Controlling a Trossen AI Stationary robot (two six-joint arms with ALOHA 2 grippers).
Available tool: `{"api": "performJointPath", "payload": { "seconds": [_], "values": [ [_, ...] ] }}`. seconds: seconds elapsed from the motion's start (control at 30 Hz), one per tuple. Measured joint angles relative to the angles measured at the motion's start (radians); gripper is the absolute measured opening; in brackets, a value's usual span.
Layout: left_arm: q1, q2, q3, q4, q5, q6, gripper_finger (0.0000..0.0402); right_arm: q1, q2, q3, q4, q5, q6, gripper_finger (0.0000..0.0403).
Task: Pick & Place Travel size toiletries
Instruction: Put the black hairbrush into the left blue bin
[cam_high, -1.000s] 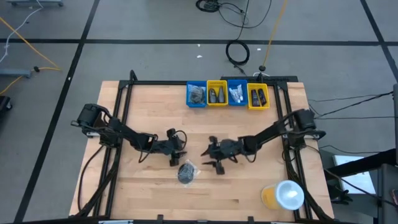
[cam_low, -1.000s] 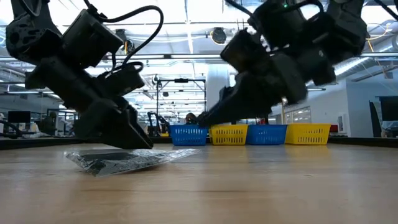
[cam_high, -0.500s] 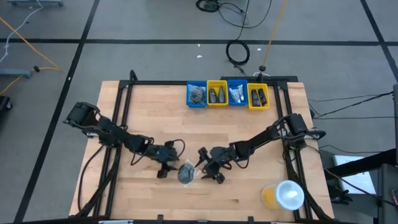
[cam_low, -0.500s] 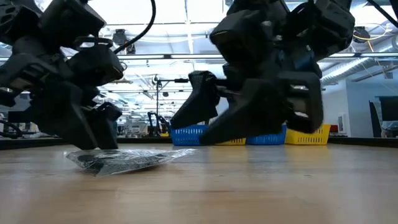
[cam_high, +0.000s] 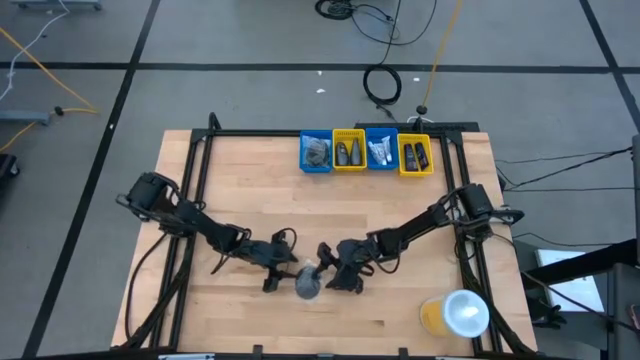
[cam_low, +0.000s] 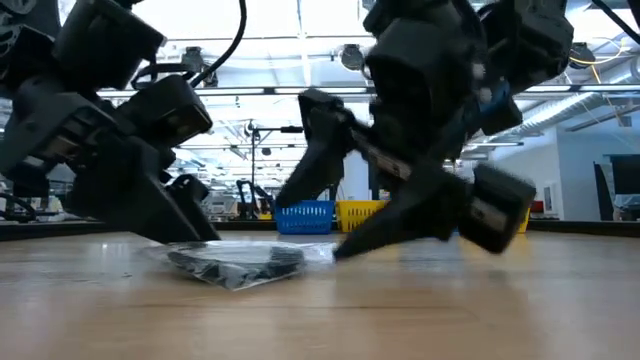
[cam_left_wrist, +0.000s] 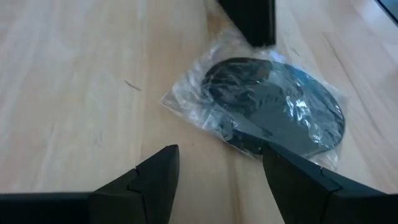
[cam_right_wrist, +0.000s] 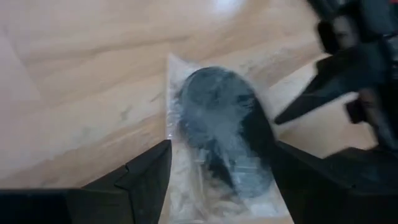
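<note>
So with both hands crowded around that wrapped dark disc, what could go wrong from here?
1. The left hand and right hand, both open, flank the clear-wrapped disc closely; closing together, they might collide or tug it apart.
2. The loose, crinkled wrap lies flat on the table, so fingers may pinch only film and the disc could slip.
3. A low approach may just push it across the wood.

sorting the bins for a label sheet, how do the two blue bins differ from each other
The left blue bin sits at the row's end, beside one yellow bin; the right blue bin sits between both yellow bins. The left one holds greyish items, the right one whitish items. Both are the same size and shape, at the table's far edge.
</note>
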Motion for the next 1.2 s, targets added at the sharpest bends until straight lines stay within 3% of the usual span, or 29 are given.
{"api": "performJointPath", "payload": {
  "seconds": [0.33,0.5,0.63,0.77,0.87,0.93,1.03,1.2],
  "values": [
    [0.036,0.064,0.000,0.123,-0.032,0.002,0.0234,-0.009,0.093,0.004,0.068,0.016,0.050,0.0220],
    [0.065,0.046,0.000,0.112,-0.099,0.020,0.0234,-0.032,0.095,0.002,0.061,0.044,0.152,0.0141],
    [0.080,0.000,-0.001,0.100,-0.087,0.079,0.0234,-0.051,0.096,0.002,0.066,0.112,0.232,0.0064],
    [0.080,-0.117,0.000,-0.086,-0.188,0.127,0.0234,-0.058,0.085,-0.001,0.062,0.194,0.300,0.0007],
    [0.073,-0.225,0.000,-0.255,-0.314,0.145,0.0234,-0.057,0.063,-0.003,0.056,0.276,0.316,0.0010],
    [0.068,-0.290,0.000,-0.321,-0.344,0.171,0.0234,-0.059,0.035,-0.005,0.037,0.316,0.329,0.0007],
    [0.055,-0.358,0.000,-0.331,-0.324,0.253,0.0234,-0.066,-0.008,-0.007,0.005,0.335,0.351,0.0002],
    [0.042,-0.356,0.000,-0.277,-0.104,0.499,0.0234,-0.100,-0.069,-0.028,0.052,0.315,0.473,0.0001]
  ]
}}
